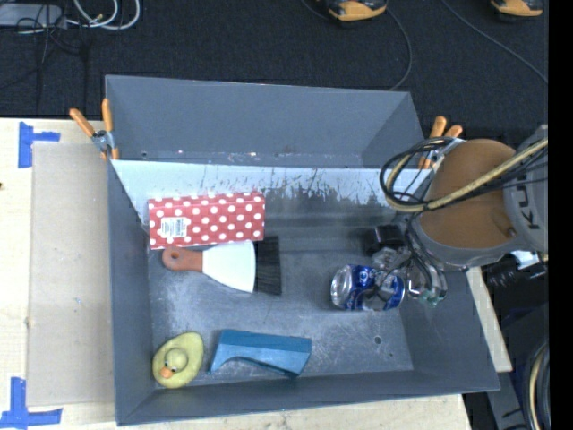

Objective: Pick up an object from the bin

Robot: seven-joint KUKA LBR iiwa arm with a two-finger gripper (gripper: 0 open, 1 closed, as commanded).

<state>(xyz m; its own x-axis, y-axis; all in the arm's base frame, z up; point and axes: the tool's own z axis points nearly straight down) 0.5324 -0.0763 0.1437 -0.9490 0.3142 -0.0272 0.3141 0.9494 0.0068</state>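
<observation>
From the camera view, my gripper sits low at the right side of the grey metal bin, right against the right end of a crushed blue and silver can lying on its side on the bin floor. I cannot tell whether my gripper is open or closed, nor whether it has the can. The floor of the bin is dull grey, speckled with pale scuffs, and its back wall carries dark scratch streaks. Well apart to the left lie a red box with white dots, a white brush with black bristles just below it, a yellow rubber duck and a blue wedge-shaped piece. Beyond the bin lies a dark floor with loose cables.
</observation>
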